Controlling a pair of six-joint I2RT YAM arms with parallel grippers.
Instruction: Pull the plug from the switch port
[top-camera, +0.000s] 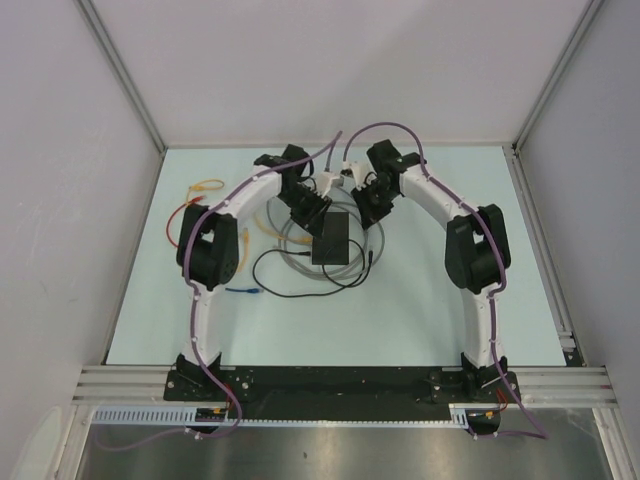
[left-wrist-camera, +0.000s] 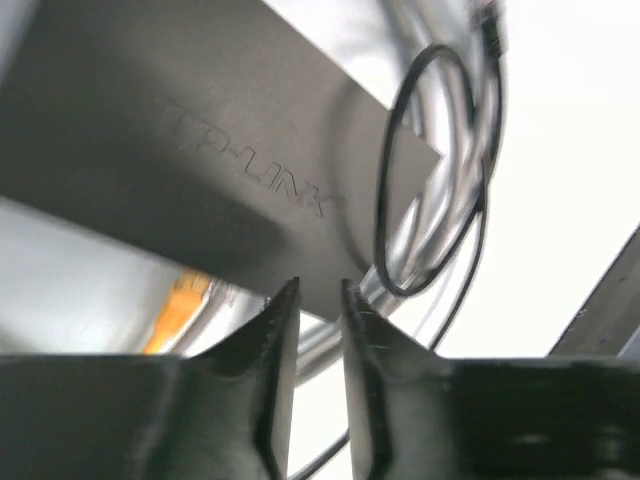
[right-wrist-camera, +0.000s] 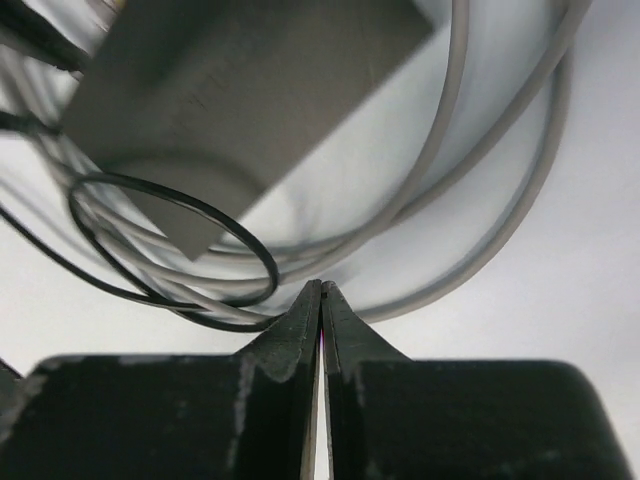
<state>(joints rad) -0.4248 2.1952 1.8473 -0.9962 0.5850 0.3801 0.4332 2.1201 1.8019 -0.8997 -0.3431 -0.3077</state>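
Note:
The switch (top-camera: 333, 238) is a flat black box lying on the table among loops of cable; it shows large in the left wrist view (left-wrist-camera: 230, 150) and in the right wrist view (right-wrist-camera: 240, 90). My left gripper (left-wrist-camera: 320, 290) hovers at the switch's far left edge (top-camera: 316, 207). Its jaws stand a little apart with nothing between them. Over the grey cable to the right of the switch, my right gripper (right-wrist-camera: 322, 288) is shut and empty (top-camera: 372, 198). I cannot make out the plug or the switch port; that edge is hidden by my left gripper.
A grey cable coil (top-camera: 298, 262) and a thin black cable (left-wrist-camera: 382, 200) lie around and under the switch. Orange (top-camera: 206, 185) and red (top-camera: 178, 215) cables lie at the left. A blue connector (top-camera: 243, 291) sits near the left arm. Walls enclose the table on three sides.

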